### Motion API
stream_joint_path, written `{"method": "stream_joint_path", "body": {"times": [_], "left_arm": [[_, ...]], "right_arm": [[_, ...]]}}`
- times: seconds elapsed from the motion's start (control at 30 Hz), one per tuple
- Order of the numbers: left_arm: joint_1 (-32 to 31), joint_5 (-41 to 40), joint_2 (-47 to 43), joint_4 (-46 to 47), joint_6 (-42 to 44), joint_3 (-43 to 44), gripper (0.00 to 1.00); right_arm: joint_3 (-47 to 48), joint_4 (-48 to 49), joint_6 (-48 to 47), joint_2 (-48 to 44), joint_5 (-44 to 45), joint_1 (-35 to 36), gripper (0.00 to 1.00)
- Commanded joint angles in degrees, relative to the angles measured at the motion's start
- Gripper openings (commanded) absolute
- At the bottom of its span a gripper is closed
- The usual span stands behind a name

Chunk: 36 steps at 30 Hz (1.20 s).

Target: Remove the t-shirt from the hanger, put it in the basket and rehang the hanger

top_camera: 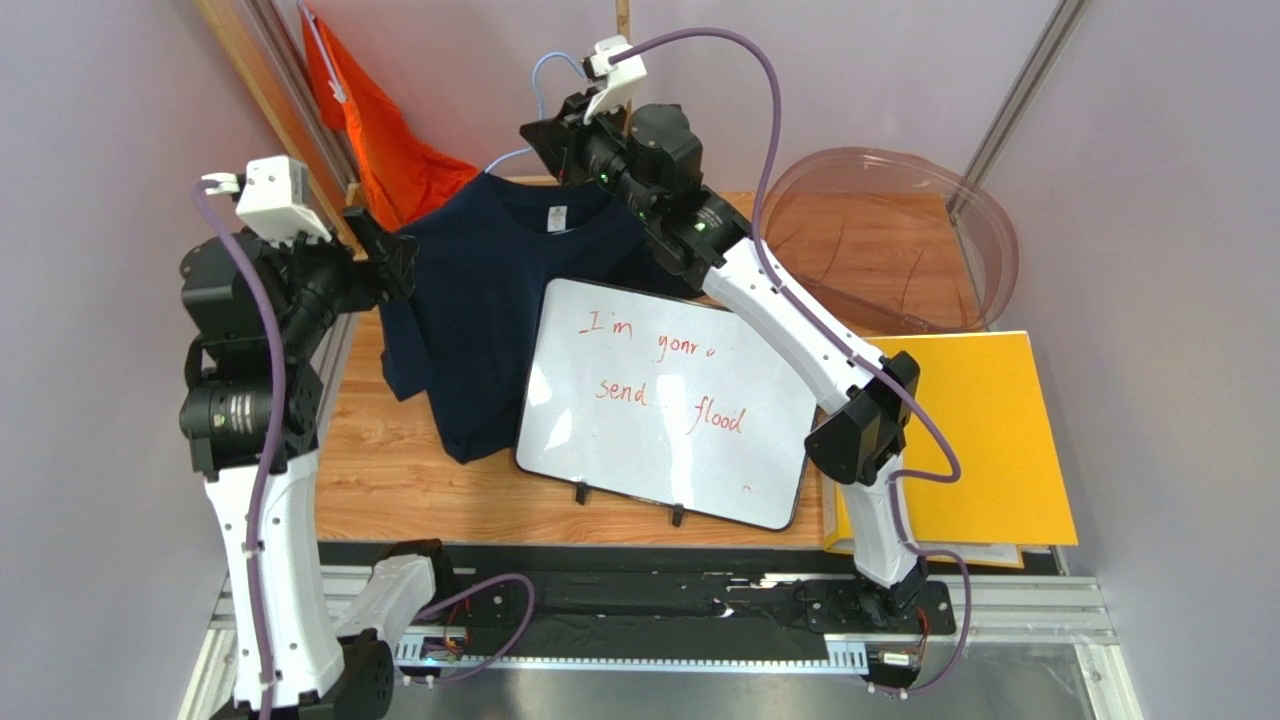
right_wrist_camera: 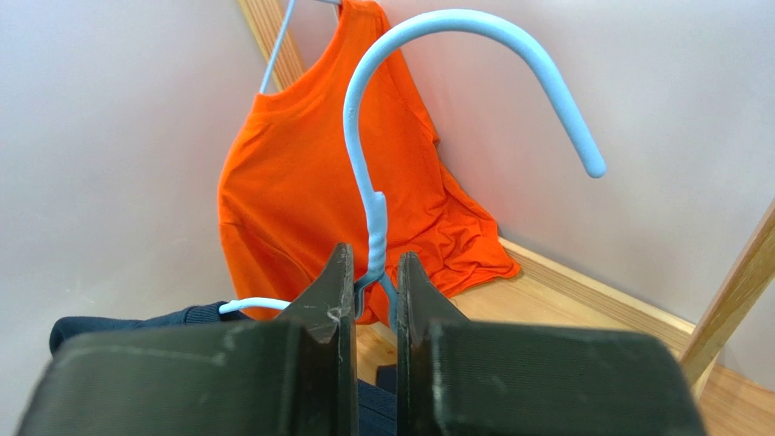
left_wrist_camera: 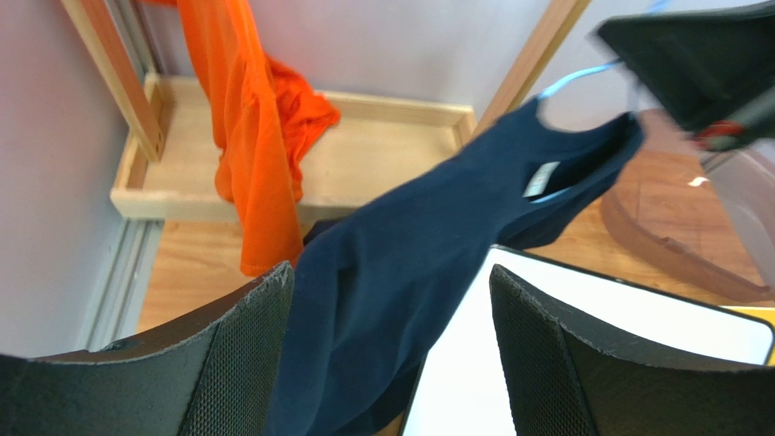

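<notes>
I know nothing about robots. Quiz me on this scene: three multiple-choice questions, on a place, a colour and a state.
1. Where is the orange fabric t-shirt? A back-left corner; B front-right corner; C dead centre.
2. What colour is the curved plastic hanger? A red; B light blue; C black.
3. How do the right arm's jaws stand? A wide open; B out of sight; C shut on the hanger's neck.
Answers: 1A, it hangs back left; 2B, its hook shows pale blue; 3C, both jaws pinch the neck.
</notes>
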Motion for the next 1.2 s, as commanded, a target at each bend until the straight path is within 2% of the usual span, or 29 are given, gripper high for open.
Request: {"method": "stream_joint_path", "body": {"times": [0.0,0.33,0.53,0.77,0.87,0.9,1.03,1.07,1.17], "left_arm": [[0.1,-1.52,1.09,-0.64,-2.52,-2.83,0.83],[0.18,-1.52,-4.36,5.25,-5.07,-12.85,0.71],[0.18,0.14,-2.17,8.76,-5.95,-13.73,0.66],[0.18,2.43,0.91,10.88,-6.66,-12.77,0.66],[0.18,0.5,2.14,8.43,-6.39,-11.02,0.43],[0.18,0.06,2.32,7.9,-6.39,-10.49,0.3],[0.18,-1.87,1.18,6.84,-7.09,-10.49,0.04],[0.18,-2.48,0.91,6.4,-7.36,-10.22,0.0],[0.18,-7.22,-0.58,5.17,-8.67,-9.08,0.0]], "right_arm": [[0.78,4.39,-1.12,-5.66,-1.04,-1.11,0.0],[-1.07,4.3,1.51,-7.95,-4.29,-3.76,0.0],[-4.06,6.06,2.92,-9.62,-5.44,-4.02,0.0],[-4.67,6.06,3.71,-9.62,-6.49,-4.02,0.0],[-4.85,6.06,3.71,-9.97,-6.06,-4.11,0.0],[-5.02,6.06,3.63,-10.06,-5.44,-4.11,0.0],[-5.2,6.06,3.71,-10.32,-2.98,-4.11,0.0],[-5.37,5.98,3.97,-10.5,-2.63,-4.2,0.0],[-6.69,6.06,4.94,-10.94,-0.78,-4.55,0.0]]}}
